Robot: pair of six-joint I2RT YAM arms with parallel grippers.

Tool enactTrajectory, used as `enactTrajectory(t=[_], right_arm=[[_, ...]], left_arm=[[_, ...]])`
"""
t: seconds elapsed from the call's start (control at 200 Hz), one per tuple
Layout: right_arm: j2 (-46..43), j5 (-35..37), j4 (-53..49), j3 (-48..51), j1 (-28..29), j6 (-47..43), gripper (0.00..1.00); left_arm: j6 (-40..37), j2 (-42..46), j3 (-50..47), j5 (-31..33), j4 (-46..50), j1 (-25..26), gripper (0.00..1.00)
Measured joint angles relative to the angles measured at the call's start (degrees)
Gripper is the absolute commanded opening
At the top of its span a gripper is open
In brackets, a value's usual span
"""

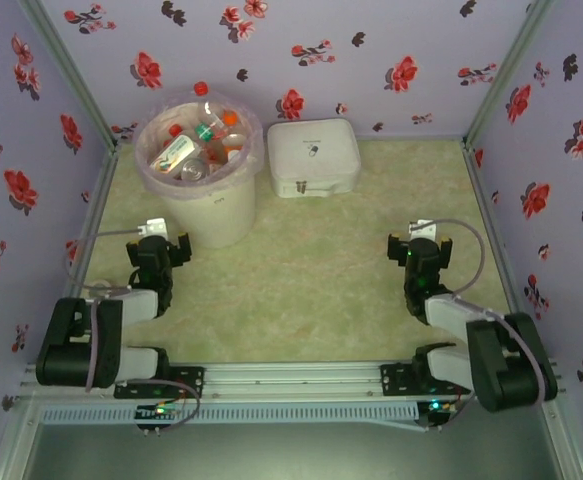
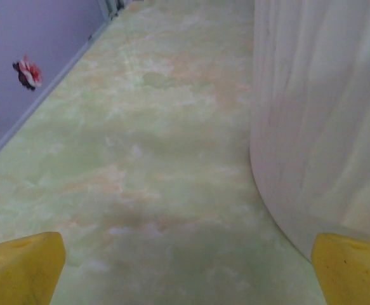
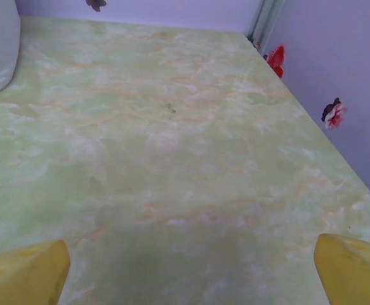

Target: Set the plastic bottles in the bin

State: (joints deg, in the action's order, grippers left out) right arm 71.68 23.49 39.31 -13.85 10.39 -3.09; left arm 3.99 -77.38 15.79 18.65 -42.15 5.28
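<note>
Bin (image 1: 211, 212): tall cream bucket with pinkish liner, upright on the green marbled table (image 1: 311, 270). Plastic bottles (image 1: 197, 150): heaped inside the bin, caps red, orange and green, one red cap showing at the bin's far rim. White case (image 1: 313, 157): flat, rounded-square, just right of the bin. Left gripper (image 2: 185, 267): just in front of the bin, close to its wall, yellow fingers (image 2: 19, 270) spread wide, holding nothing. Right gripper (image 3: 188, 267): well right of the bin, over bare table, jaws wide, holding nothing.
</note>
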Motion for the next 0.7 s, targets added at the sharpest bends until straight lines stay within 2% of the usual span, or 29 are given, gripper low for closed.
enactTrajectory(t=[0.11,0.21,0.315,0.45,0.7], right_arm=[[5.42,-0.63,1.16,-2.40,-0.28,-0.87,0.99],[6.01,-1.64,2.36,-4.00,-0.68,-0.92,0.99],[7.17,-4.26,7.82,-3.61,-1.90,0.02,0.99],[17.51,-6.62,19.85,-2.08,-4.39,1.88,0.99],[18.32,-8.81,18.27,-3.39,-5.90,3.82,0.99]], left_arm=[[-1.01,-5.64,0.17,-2.51,-7.13,-2.36,1.00],[-1.44,-8.52,0.20,-4.13,-10.05,-3.06,1.00],[-1.66,-10.23,0.24,-5.16,-12.72,-3.17,1.00],[-2.12,-10.69,0.83,-5.64,-12.96,-3.21,1.00],[-2.32,-10.80,3.91,-5.62,-10.03,-3.43,1.00]])
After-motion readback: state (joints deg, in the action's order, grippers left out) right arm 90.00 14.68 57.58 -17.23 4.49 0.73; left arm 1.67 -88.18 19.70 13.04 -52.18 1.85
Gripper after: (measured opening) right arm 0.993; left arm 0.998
